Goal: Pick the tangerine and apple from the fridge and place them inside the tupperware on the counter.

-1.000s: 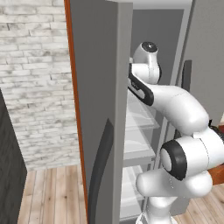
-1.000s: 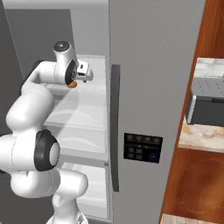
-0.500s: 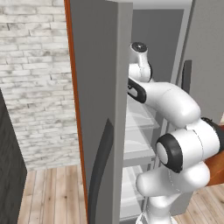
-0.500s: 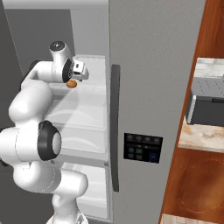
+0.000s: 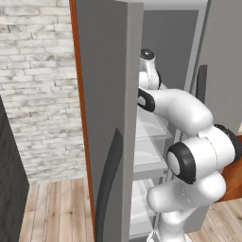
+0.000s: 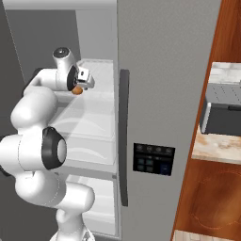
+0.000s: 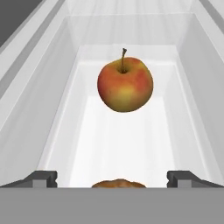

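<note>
White arm reaches past the fridge (image 5: 111,118) door in the left base view. Right base view: end effector (image 6: 84,81) above the tangerine (image 6: 77,90). Hand view: fingers spread wide, empty; apple (image 7: 125,85) beyond on the shelf (image 7: 131,144); descending off-centre could roll the tangerine.

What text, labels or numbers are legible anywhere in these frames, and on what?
None can be read.
The control panel on the fridge door: small pale and blue button marks, too small to make out as words or digits.
The toaster oven on the counter: no legible marking on its face.
The apple and the white fridge shelves: no sticker or label.
</note>
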{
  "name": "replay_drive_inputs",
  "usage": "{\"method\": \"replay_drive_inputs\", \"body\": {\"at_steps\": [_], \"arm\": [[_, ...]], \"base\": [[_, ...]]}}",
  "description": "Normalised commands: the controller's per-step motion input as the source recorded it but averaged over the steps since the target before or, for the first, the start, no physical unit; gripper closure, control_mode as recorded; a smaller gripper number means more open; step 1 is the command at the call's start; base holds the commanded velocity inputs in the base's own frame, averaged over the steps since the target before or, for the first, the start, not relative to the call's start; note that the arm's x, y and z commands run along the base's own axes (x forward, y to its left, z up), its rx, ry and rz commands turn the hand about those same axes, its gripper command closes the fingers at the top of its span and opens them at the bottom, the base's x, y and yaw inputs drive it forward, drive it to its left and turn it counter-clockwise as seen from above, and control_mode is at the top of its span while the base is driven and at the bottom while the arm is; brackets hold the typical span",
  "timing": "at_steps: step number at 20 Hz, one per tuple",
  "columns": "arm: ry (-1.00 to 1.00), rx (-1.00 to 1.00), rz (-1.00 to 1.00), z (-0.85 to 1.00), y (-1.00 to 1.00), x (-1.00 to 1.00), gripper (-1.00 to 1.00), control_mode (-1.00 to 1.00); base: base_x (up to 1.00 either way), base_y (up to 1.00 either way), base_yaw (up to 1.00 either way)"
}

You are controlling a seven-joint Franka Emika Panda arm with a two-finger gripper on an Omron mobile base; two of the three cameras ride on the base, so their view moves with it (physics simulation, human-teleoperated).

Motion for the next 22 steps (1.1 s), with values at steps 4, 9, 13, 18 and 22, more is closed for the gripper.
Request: {"method": "replay_drive_inputs", "body": {"at_steps": [4,9,13,18,22], "arm": [[0.00,0.00,0.00,-0.10,0.00,0.00,-1.00,-1.00],[0.00,0.00,0.00,-0.07,0.00,0.00,-1.00,-1.00],[0.00,0.00,0.00,-0.01,0.00,-0.02,-1.00,-1.00],[0.01,0.00,0.00,-0.01,0.00,-0.08,-1.00,-1.00],[0.00,0.00,0.00,-0.03,0.00,-0.10,-1.00,-1.00]], "base": [[0.00,0.00,0.00],[0.00,0.00,0.00],[0.00,0.00,0.00],[0.00,0.00,0.00],[0.00,0.00,0.00]]}}
